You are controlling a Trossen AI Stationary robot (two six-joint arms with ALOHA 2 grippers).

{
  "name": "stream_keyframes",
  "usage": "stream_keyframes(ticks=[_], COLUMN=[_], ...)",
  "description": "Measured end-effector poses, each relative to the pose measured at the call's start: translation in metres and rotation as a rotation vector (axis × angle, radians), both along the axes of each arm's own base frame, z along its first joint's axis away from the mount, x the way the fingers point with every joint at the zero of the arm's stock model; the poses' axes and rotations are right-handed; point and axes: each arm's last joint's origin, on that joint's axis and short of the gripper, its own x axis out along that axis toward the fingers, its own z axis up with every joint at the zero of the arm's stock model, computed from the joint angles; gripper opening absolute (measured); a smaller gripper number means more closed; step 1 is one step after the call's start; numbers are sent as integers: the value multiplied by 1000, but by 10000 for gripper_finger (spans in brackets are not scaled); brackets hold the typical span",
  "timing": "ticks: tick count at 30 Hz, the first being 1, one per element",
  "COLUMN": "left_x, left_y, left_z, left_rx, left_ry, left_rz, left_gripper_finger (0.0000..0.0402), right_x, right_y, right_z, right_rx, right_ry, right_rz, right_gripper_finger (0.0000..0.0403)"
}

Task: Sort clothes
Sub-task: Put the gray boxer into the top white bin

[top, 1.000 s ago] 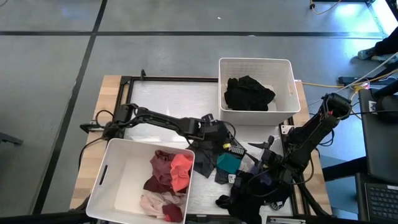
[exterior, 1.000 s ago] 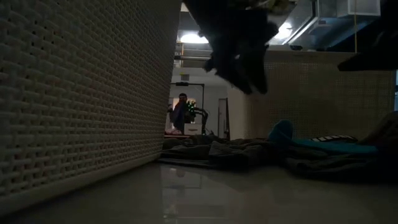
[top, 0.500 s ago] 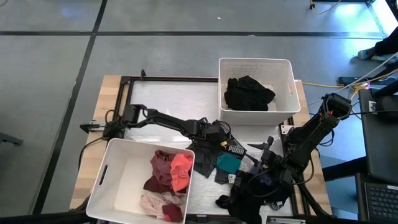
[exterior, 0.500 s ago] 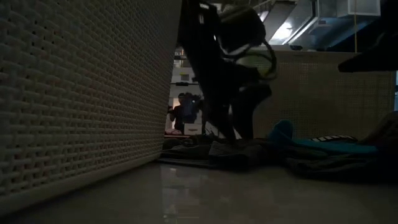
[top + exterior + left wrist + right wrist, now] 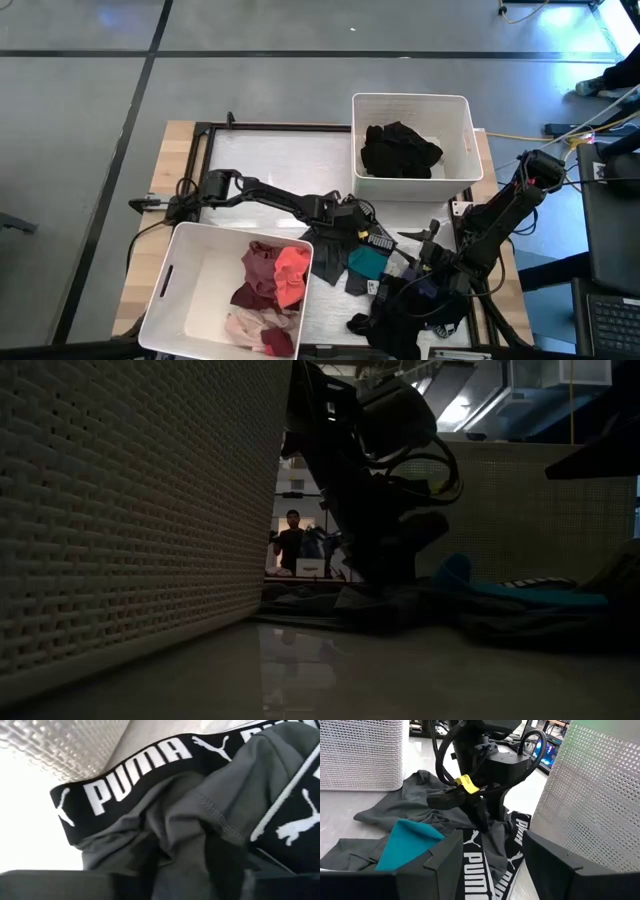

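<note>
Clothes lie heaped on the table's near right: a grey garment (image 5: 170, 835) with a black lettered waistband (image 5: 378, 241), a teal piece (image 5: 366, 262) and dark ones (image 5: 400, 310). My left gripper (image 5: 360, 230) is open, pointing steeply down into the grey garment next to the near bin's corner. My right gripper (image 5: 492, 865) hovers open just to the right of the heap, with nothing between its fingers. Maroon, red and pink clothes (image 5: 272, 290) lie in the near left bin. Black clothes (image 5: 400, 150) fill the far bin. My left gripper comes from above, slanting toward the table's right, and its fingertips (image 5: 481, 819) are down in the grey cloth (image 5: 200, 820) just below the black waistband. A bunch of that cloth lies between the open fingers. The garment rests on the table, slack.
The near left white bin (image 5: 190, 290) stands close beside my left gripper, and its perforated wall (image 5: 130, 510) fills the low view's left. The far white bin (image 5: 460, 110) stands at the back right. A person (image 5: 290, 542) shows far off in the room.
My left gripper has gone down from above the heap onto the grey garment, shifting slightly toward the table's left. The grey cloth now lies under and between its fingers. The heap itself has not visibly moved.
</note>
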Motion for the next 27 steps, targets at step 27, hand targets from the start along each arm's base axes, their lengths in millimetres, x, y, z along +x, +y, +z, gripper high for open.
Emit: stream_keyframes(ticks=[27], left_x=[7], left_y=[-39], left_z=[57], left_rx=[380], left_ry=[129], left_rz=[-39], left_gripper_finger=[5], right_x=[0], right_y=[0], right_z=[0], right_rx=[-2], right_ry=[-9], right_rz=[-4], right_gripper_finger=[207])
